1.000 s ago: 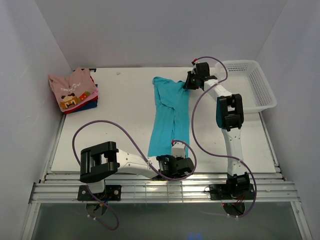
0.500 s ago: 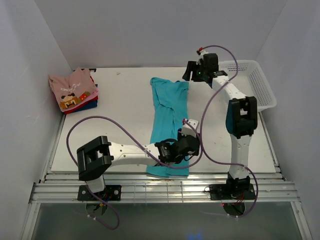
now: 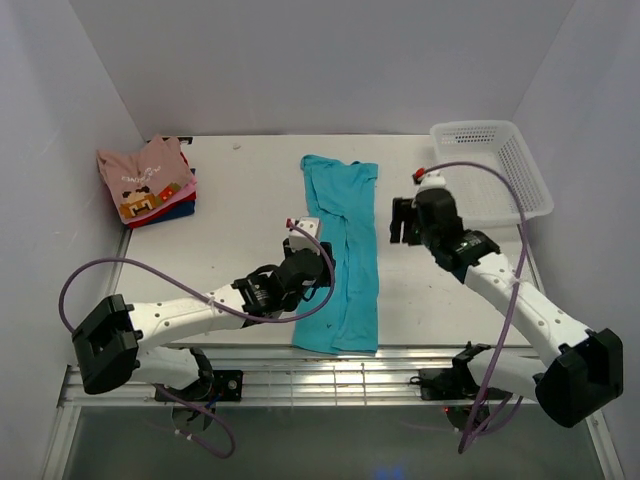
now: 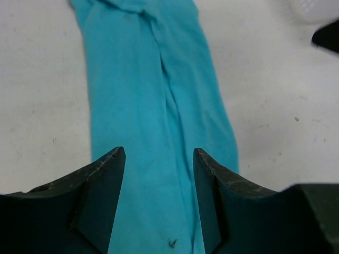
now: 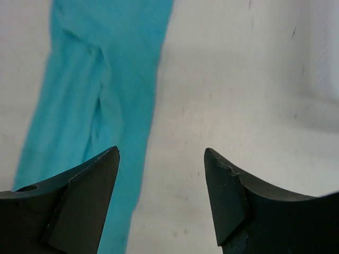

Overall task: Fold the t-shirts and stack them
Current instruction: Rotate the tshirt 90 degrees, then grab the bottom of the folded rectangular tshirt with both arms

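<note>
A teal t-shirt (image 3: 340, 250) lies on the table folded lengthwise into a long narrow strip, running from the far middle to the near edge. My left gripper (image 3: 312, 262) hovers open over the strip's left side near its middle; the left wrist view has the teal cloth (image 4: 148, 106) beneath and between the open fingers (image 4: 159, 159), untouched. My right gripper (image 3: 398, 222) is open just right of the strip, with bare table between its fingers (image 5: 161, 156) and the shirt (image 5: 95, 79) off to the left. Folded t-shirts (image 3: 148, 180) are stacked at the far left, pink on top of red and dark blue.
A white mesh basket (image 3: 520, 170) stands at the far right corner, just behind the right arm; a bit of it also shows in the left wrist view (image 4: 318, 10). White walls close in the table on three sides. Purple cables loop off both arms.
Both grippers opened and let go of the teal shirt. The right arm drew back from the shirt's far end to beside its middle; the left gripper rose from the near hem.
</note>
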Motion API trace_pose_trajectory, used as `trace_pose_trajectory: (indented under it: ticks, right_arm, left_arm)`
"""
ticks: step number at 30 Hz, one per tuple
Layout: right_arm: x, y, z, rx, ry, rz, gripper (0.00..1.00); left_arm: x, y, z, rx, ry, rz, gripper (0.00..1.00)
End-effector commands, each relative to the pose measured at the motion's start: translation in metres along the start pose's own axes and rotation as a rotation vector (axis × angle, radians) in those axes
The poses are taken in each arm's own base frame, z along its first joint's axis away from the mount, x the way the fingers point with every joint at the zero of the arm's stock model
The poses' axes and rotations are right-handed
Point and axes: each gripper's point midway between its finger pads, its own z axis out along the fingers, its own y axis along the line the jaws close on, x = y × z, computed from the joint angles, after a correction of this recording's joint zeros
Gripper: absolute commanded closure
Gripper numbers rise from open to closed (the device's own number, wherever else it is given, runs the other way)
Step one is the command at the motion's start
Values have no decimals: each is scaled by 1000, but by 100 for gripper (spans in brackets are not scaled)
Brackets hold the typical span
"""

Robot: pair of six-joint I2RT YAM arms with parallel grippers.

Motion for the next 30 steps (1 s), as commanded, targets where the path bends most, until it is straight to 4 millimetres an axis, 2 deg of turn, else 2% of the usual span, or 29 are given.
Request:
trace_pose_trajectory:
  ticks: [1, 2, 3, 4, 5, 10, 11, 12, 16, 19, 25, 30]
  right_arm:
    - [64, 4, -16, 85, 144, 33, 29]
    - [80, 5, -19, 89, 170, 27, 29]
    - [85, 6, -24, 98, 171, 30, 29]
    - [97, 17, -29, 81, 191, 40, 30]
    - [114, 16, -32, 96, 236, 27, 30]
    - [161, 45, -46, 67, 299, -14, 30]
    - [169, 45, -50, 87, 325, 7, 30]
    - [177, 47, -51, 99, 342, 0, 30]
    - [212, 64, -67, 90, 413, -35, 30]
    - [234, 64, -74, 121, 450, -35, 30]
    - [251, 59, -81, 147, 473, -6, 29]
    - [264, 62, -85, 93, 492, 46, 29]
  left_arm:
    - [18, 7, -19, 34, 80, -58, 35]
    - [31, 12, -22, 31, 111, -71, 36]
    - [40, 13, -25, 42, 143, -74, 36]
    - [45, 15, -29, 45, 154, -86, 36]
    - [60, 23, -31, 35, 182, -84, 36]
    - [85, 38, -40, 17, 230, -125, 36]
    - [87, 40, -43, 20, 237, -131, 36]
    - [97, 46, -47, 11, 264, -125, 36]
    - [118, 54, -60, 18, 314, -177, 36]
    - [129, 61, -67, 21, 335, -191, 36]
    - [144, 53, -83, 91, 401, -232, 36]
    - [174, 54, -95, 85, 477, -258, 36]
